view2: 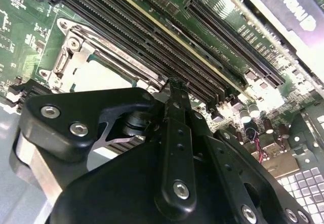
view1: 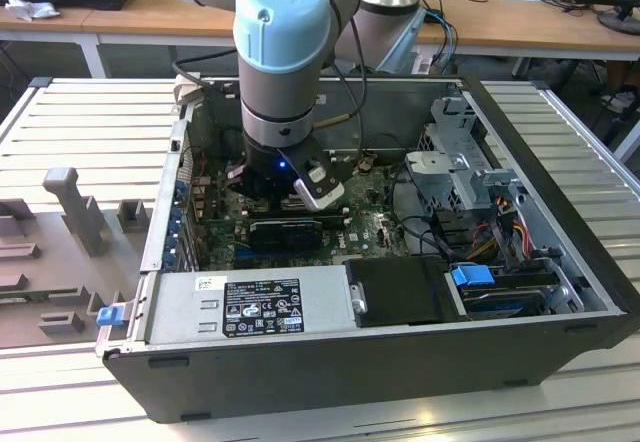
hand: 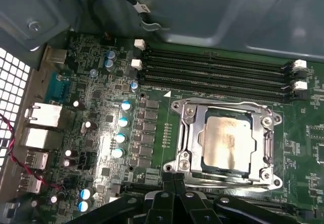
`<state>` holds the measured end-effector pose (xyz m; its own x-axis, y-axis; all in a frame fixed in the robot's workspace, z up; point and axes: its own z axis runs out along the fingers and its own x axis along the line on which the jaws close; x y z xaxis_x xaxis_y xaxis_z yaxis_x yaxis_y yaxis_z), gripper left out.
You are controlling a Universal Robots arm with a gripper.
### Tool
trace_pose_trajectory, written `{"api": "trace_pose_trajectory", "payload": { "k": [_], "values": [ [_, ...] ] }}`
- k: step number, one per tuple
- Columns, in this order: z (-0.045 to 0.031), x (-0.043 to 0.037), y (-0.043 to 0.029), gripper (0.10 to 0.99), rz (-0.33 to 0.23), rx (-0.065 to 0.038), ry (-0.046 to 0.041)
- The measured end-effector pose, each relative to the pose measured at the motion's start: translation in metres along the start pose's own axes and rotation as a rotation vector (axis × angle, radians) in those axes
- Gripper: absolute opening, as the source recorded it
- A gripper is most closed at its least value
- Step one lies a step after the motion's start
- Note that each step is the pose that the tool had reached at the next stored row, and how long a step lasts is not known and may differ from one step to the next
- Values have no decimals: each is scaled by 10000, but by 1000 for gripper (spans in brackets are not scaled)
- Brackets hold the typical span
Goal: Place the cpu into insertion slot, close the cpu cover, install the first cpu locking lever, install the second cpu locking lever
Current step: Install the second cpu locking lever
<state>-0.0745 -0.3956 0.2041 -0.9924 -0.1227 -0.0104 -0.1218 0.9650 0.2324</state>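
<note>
In the first wrist view, the hand [hand: 174, 181] sits at the lower centre of the frame, its fingertips pressed together with nothing between them, just beside the near edge of the insertion slot [hand: 185, 155]. The cpu [hand: 226, 143] lies seated in that slot, right of centre, with the cpu cover [hand: 267, 133] closed flat around it. Beyond the socket run the long black memory slots [hand: 217, 74]. In the exterior view, the arm [view1: 285, 52] reaches down into the open computer case [view1: 560, 242], which rests on the table [view1: 60, 142].
</note>
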Motion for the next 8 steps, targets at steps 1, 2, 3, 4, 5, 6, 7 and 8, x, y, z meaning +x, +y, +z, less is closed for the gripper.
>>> {"api": "trace_pose_trajectory", "payload": {
  "k": [1, 2, 3, 4, 5, 6, 7, 8],
  "values": [
    [15, 3, -2, 106, -1, -23, -3],
    [23, 5, -3, 106, -1, -47, -5],
    [28, 6, -3, 106, -1, -65, -7],
    [33, 7, -2, 106, -1, -92, -9],
    [38, 7, -1, 106, -1, -120, -12],
    [43, 7, 1, 106, -3, -151, -17],
    [48, 7, 1, 106, -3, -177, -23],
    [54, 9, 3, 106, -3, -211, -29]
  ]
}}
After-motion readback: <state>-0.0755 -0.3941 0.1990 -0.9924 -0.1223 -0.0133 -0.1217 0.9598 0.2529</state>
